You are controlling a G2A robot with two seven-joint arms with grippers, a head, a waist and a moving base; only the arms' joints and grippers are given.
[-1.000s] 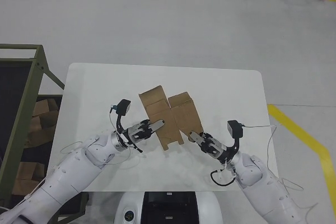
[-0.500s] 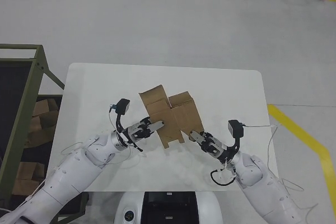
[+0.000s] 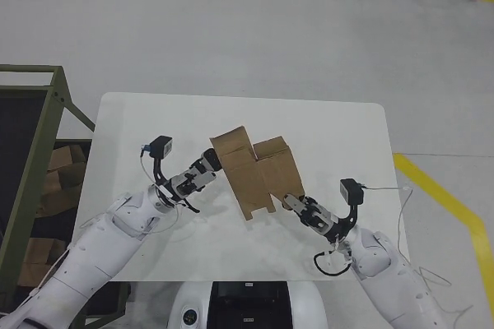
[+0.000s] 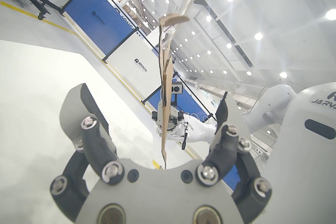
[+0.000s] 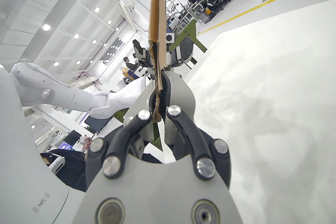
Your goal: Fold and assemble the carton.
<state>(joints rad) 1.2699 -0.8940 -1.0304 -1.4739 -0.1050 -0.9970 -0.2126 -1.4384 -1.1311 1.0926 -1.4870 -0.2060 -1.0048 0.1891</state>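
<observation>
A flat brown carton [image 3: 255, 171] is held up off the white table [image 3: 346, 132], its flaps unfolded. My right gripper [image 3: 290, 199] is shut on the carton's near right corner; in the right wrist view the carton [image 5: 157, 12] stands edge-on, pinched in the gripper [image 5: 160, 96]. My left gripper [image 3: 207, 161] is at the carton's left side. In the left wrist view that gripper [image 4: 157, 109] is open, its fingers [image 4: 88, 107] wide apart, and the carton's thin edge [image 4: 165, 93] runs through the gap without touching either pad.
A green metal rack [image 3: 33, 164] holding several cardboard pieces [image 3: 62, 177] stands off the table's left edge. A yellow floor line [image 3: 445, 197] runs to the right. Bare tabletop lies on all sides of the carton.
My left gripper has moved away from the table's near edge, along the carton's left side toward its far left flap. The carton has shifted slightly to the right. The right gripper has barely shifted.
</observation>
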